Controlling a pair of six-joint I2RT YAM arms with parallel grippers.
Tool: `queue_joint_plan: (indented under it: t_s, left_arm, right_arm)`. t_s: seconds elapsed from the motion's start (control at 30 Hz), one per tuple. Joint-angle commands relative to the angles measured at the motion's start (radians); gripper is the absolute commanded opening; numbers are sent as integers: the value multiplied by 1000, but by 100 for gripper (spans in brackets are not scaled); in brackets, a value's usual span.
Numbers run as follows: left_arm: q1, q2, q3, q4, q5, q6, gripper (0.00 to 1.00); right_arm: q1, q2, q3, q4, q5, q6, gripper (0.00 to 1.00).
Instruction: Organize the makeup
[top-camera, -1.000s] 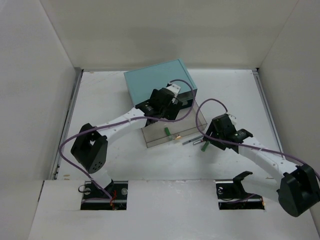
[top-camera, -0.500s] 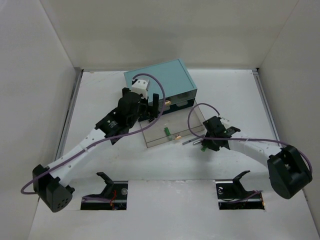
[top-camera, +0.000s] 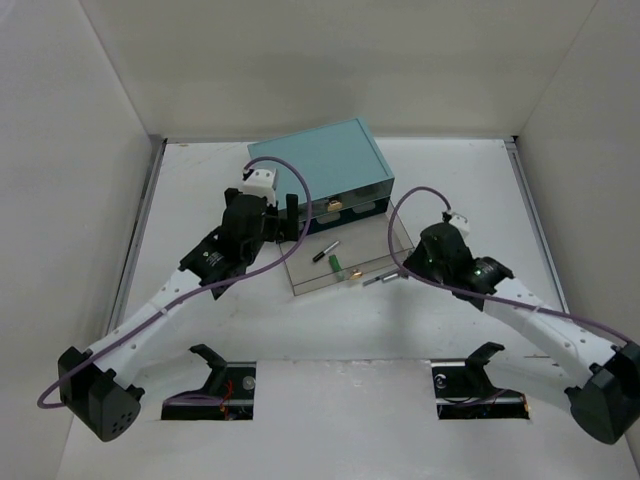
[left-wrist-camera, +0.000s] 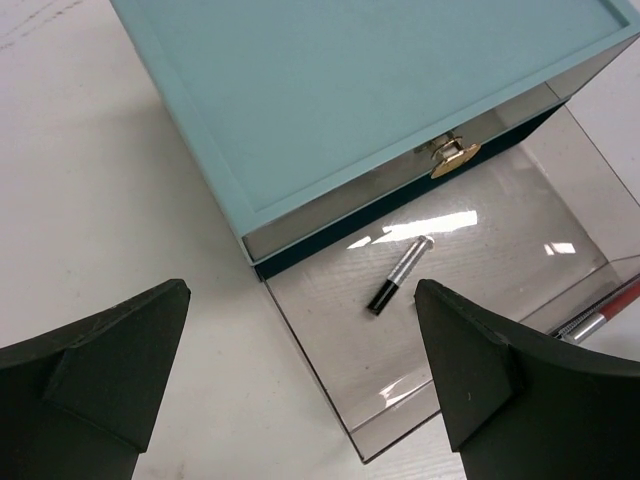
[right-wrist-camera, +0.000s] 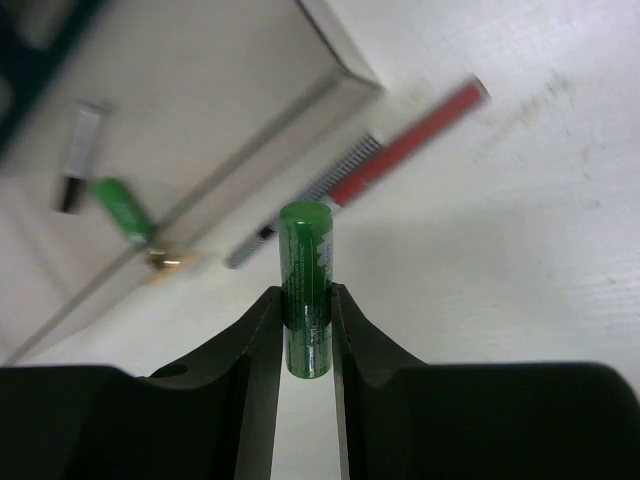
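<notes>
My right gripper (right-wrist-camera: 306, 312) is shut on a green tube (right-wrist-camera: 305, 280) and holds it upright above the table, beside the drawer's front corner; in the top view the gripper (top-camera: 420, 264) is right of the drawer. A red pencil (right-wrist-camera: 410, 140) and a grey pencil (right-wrist-camera: 310, 208) lie on the table by that corner. In the clear drawer (top-camera: 300, 280) lie a second green tube (top-camera: 336, 264) and a black-and-silver pencil (top-camera: 326, 251); the pencil also shows in the left wrist view (left-wrist-camera: 400, 273). My left gripper (left-wrist-camera: 300, 400) is open and empty over the drawer's left edge. Compact, sponge and jar are out of view.
The teal box (top-camera: 318, 165) stands at the back centre with its clear drawer pulled out toward me. Gold pulls show on the box front (left-wrist-camera: 455, 156) and on the drawer front (top-camera: 355, 272). White walls enclose the table on three sides.
My left gripper has drawn back to the left out of the drawer, and the black-and-silver pencil now shows there. My right gripper has taken hold of the green tube and lifted it.
</notes>
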Motion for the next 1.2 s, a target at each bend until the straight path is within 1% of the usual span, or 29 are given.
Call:
queue_joint_plan:
  t_s: [0.0,0.1,0.2,0.33,0.37,0.43,0.53,0.57,0.7,0.77,0.83,0.93,1.03,1.13,1.17]
  left_arm:
    - [11,-38,-13,24,-9,-14,100]
    - [13,-34,-19,24,-9,-14,100]
    - [-2,-26,-19,17,-6,-11,100]
    - [-38,-28,-6,-29,2,-3,100]
    - [-48,-31,-3,-37,2,0,100]
    - [-71,-34,1,-49,2,5,100]
    - [-99,-35,2,-54,2,6,100]
    - [-105,-35,1,-54,2,6,100]
    - [-131,-32,-1,-57,-5,8,100]
    - [-134,-32,-1,-57,-8,8,100]
    - [-136,-29,4,-56,1,8,100]
    - [-171,-5,23,-51,26,15,100]
    - [-249,69,72,-33,118,51,100]
    - [-358,190,140,6,239,98,100]
    - [-378,225,158,16,271,107,99]
  right_arm:
    - [9,-57,121,70,17,-102,12]
    - [11,21,172,172,5,-157,13]
    - [11,171,243,255,-37,-170,14]
    - [2,362,336,329,-102,-182,20]
    - [0,392,356,335,-115,-183,25]
    - [-1,439,385,335,-123,-189,31]
    - [2,463,396,335,-123,-200,42]
    - [2,465,392,337,-123,-200,50]
    - [-6,436,370,329,-113,-202,64]
    - [-15,399,355,326,-112,-203,66]
    - [-30,348,335,325,-110,-208,71]
    - [-72,255,294,312,-101,-222,75]
    - [-136,152,243,280,-83,-226,76]
    - [-228,36,188,228,-63,-226,78]
    - [-262,-3,172,208,-55,-226,78]
